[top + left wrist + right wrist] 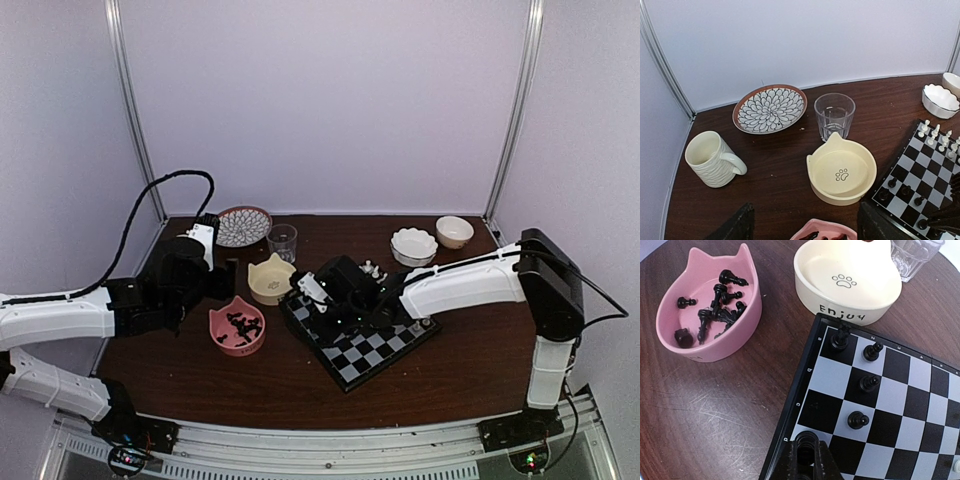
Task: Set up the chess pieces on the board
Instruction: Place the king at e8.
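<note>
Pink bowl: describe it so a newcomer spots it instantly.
Start at the chessboard mid-table; two cat-eared bowls sit just left of it. The pink bowl is the one nearer the robot. Unlike the empty cream bowl with its paw print, it holds a heap of black chess pieces.

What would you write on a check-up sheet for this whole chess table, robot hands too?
Surface: brown wooden table, faint scratches.
Job's things: board lies askew; several black chess pieces stand on it, more lie in the pink bowl; white chessmen on its far side.
Clutter: cream paw-print bowl, glass, patterned plate, mug, two white bowls.
Grippers: left gripper open, empty, by the pink bowl; right gripper shut over the board's edge.
Cables: black cable loops behind the left arm.
Surroundings: white walls, metal posts.
</note>
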